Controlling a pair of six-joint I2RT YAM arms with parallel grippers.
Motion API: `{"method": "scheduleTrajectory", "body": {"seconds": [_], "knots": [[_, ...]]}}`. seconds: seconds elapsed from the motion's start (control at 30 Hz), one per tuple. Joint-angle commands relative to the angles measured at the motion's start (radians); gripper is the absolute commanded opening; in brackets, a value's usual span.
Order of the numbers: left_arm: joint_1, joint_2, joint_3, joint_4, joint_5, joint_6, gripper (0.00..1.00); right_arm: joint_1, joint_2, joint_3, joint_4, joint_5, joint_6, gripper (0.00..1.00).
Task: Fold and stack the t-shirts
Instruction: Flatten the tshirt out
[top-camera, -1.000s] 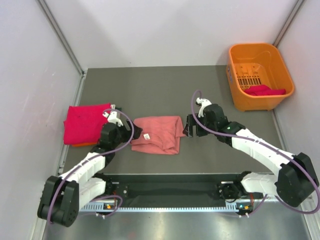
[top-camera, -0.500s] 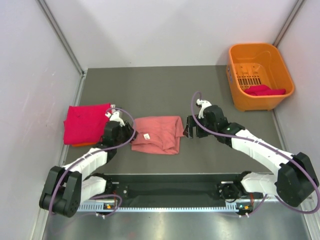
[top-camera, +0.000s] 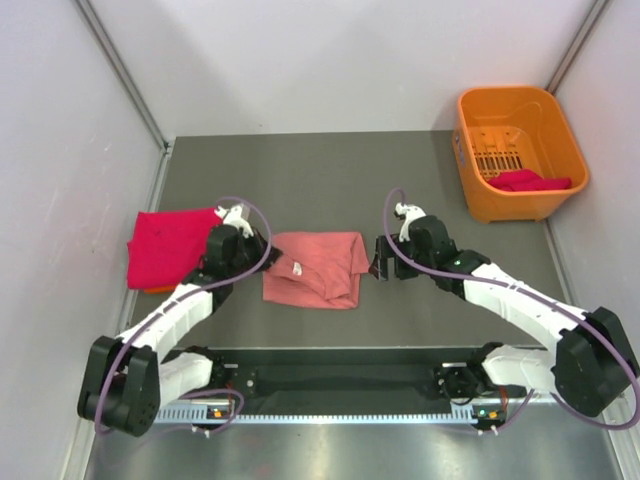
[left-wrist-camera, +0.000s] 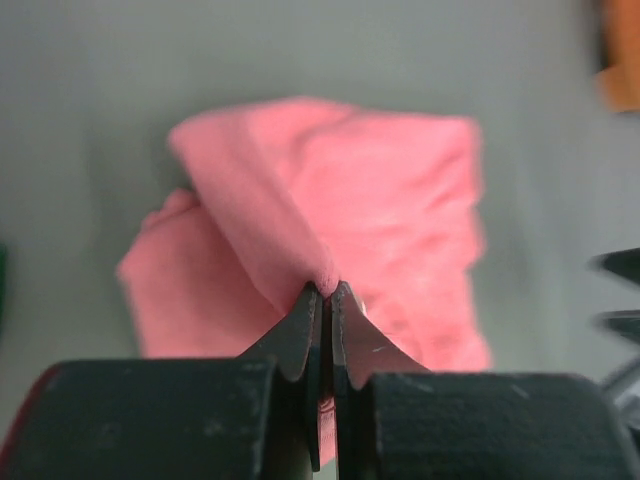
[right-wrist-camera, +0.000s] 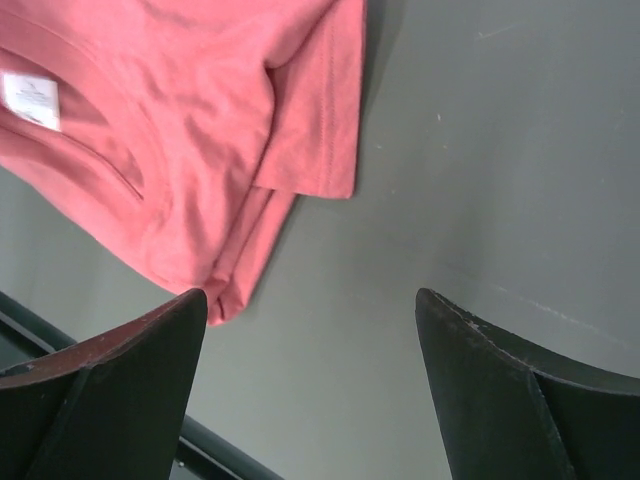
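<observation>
A salmon-pink t-shirt (top-camera: 318, 268) lies partly folded at the table's middle, its white label facing up. My left gripper (top-camera: 262, 250) is shut on the shirt's left edge; in the left wrist view the fingertips (left-wrist-camera: 327, 292) pinch a raised fold of pink cloth (left-wrist-camera: 340, 210). My right gripper (top-camera: 380, 258) hangs open just off the shirt's right edge, over bare table, with nothing between its fingers (right-wrist-camera: 312, 296). The right wrist view shows the shirt's corner (right-wrist-camera: 200, 120) up and to the left. A folded magenta-red t-shirt (top-camera: 170, 246) lies at the left on an orange one (top-camera: 152, 290).
An orange plastic basket (top-camera: 510, 205) stands at the back right with a magenta-red garment (top-camera: 532, 181) inside. Grey walls close in the table's left, right and back. A black rail (top-camera: 340, 365) runs along the near edge between the arm bases.
My left gripper has closed from wide open onto the pink shirt's left edge and shifted slightly towards the back. The right gripper has edged a little closer to the shirt.
</observation>
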Motion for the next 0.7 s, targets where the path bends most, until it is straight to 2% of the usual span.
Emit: {"method": "scheduleTrajectory", "body": {"seconds": [0.0,0.13,0.3,0.5,0.67], "knots": [[-0.005,-0.053,0.158,-0.068,0.071,-0.053,0.00,0.010,-0.031,-0.016,0.051,0.017,0.009,0.86],[-0.005,-0.030,0.318,-0.183,0.088,-0.052,0.00,0.010,-0.013,-0.039,0.107,-0.004,0.018,0.86],[0.007,-0.007,0.430,-0.228,0.025,-0.052,0.00,0.010,0.071,-0.015,0.156,-0.018,0.026,0.83],[0.016,0.019,0.438,-0.230,0.039,-0.058,0.00,0.011,0.271,0.077,0.204,-0.044,0.046,0.77],[0.021,0.016,0.416,-0.224,0.025,-0.055,0.00,0.020,0.358,0.114,0.290,-0.091,0.075,0.72]]}}
